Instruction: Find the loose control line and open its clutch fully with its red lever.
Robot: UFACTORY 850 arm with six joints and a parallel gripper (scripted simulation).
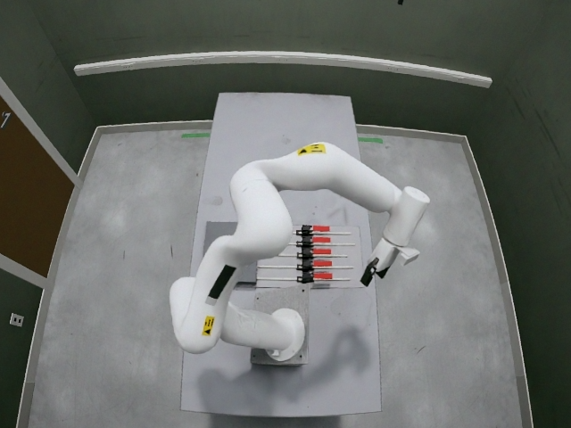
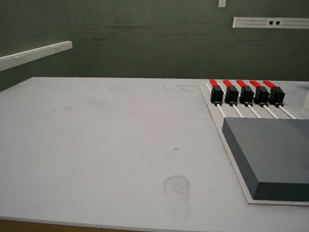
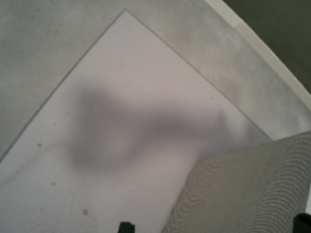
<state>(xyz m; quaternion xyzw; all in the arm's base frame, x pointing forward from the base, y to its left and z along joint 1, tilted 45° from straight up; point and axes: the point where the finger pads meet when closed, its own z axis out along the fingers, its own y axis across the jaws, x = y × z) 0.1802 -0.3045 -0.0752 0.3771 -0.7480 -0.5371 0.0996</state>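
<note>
Five white control lines run side by side across a pale base plate. Each line passes through a black clutch with a red lever, and all five levers lie flat. The grey console sits at one end of the lines, mostly hidden under my arm in the overhead view. My gripper is open and empty. It hangs just beyond the lines' free ends, near the plate's front right corner. The wrist view shows table top, floor and both fingertips.
The grey table carries the plate and my arm's base. A raised border rims the floor around it. A white rail runs along the back wall.
</note>
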